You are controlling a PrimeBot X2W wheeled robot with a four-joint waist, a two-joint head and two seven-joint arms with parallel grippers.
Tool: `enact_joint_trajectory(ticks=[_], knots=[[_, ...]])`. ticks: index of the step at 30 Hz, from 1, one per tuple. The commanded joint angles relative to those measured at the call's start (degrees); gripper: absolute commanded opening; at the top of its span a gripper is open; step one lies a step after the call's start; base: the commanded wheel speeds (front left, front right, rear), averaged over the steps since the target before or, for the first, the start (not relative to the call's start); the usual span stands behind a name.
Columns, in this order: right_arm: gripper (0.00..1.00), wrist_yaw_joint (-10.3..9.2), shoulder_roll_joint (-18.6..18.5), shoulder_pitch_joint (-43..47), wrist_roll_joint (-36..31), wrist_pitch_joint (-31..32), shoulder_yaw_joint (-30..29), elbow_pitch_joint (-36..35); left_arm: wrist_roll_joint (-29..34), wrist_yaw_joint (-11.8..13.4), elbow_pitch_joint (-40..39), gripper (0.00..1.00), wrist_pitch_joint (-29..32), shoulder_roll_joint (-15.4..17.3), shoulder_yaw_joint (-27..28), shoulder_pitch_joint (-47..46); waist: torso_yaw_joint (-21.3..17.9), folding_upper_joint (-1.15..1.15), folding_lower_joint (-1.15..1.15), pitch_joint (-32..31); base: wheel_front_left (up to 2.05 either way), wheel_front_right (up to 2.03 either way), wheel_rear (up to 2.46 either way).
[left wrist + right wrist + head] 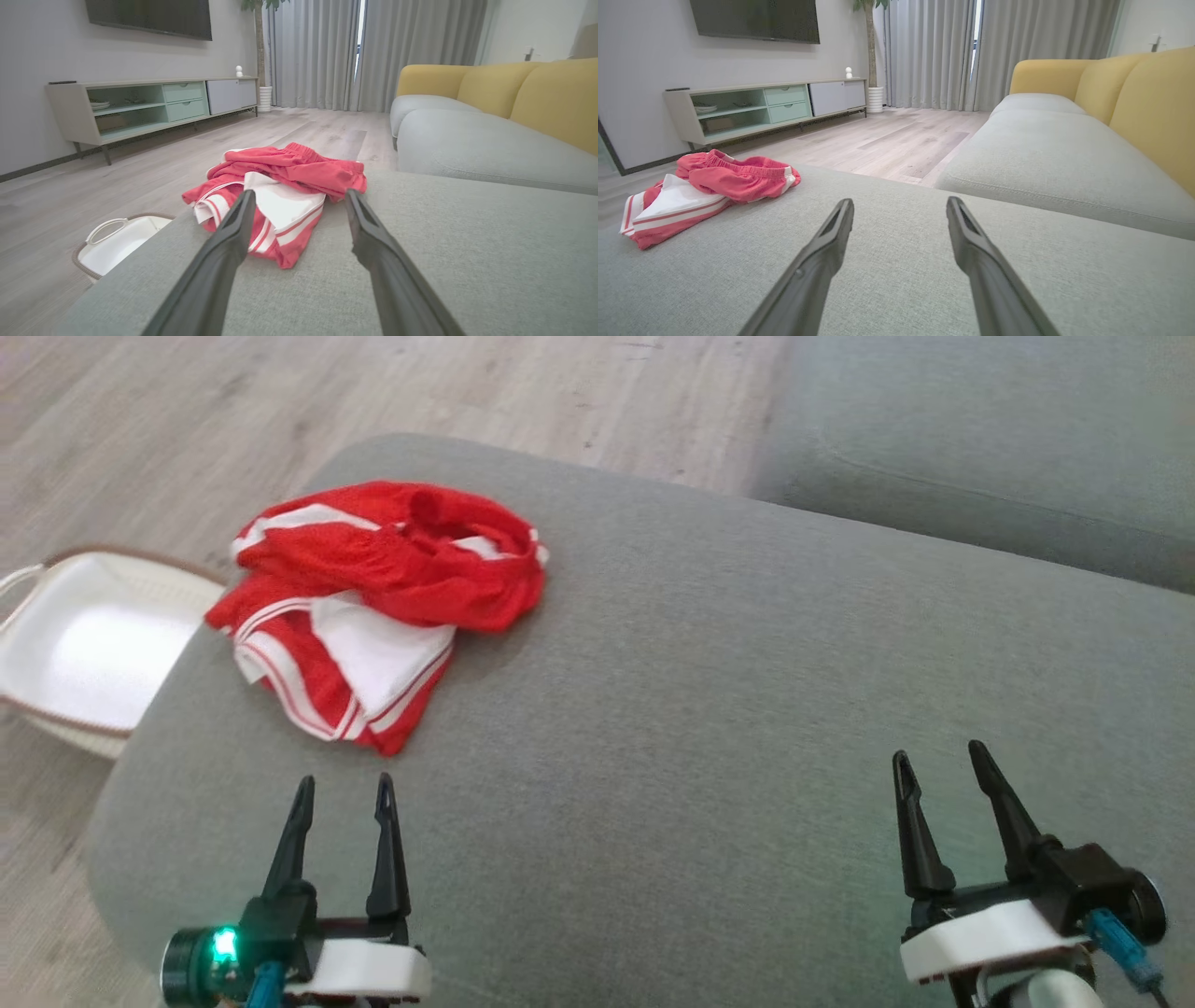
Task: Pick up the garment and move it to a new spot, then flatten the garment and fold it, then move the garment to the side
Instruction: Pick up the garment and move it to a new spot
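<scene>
Black-fingered, my left tool [345, 780] and right tool [937, 752] sit spread and empty at bottom frame, staged for pickup, I judge; the crumpled red-and-white garment [373, 607] lies upper left on the grey sofa cushion [709, 728].

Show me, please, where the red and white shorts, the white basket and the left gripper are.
red and white shorts [392, 574], head view, on the crumpled red upper part.
white basket [84, 649], head view, on its bare inside.
left gripper [344, 784], head view, midway between its fingertips.
</scene>
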Motion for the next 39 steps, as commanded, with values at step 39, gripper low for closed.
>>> enact_joint_trajectory(ticks=[39], knots=[[1.00,-0.04,-6.57,-13.90,-14.80,-0.62,-0.04,-3.07,-12.42,-11.96,40.89,1.00,30.07,13.01,-4.85,-68.52,-2.82,0.00,0.00,28.76,0.00,0.00,0.00]])
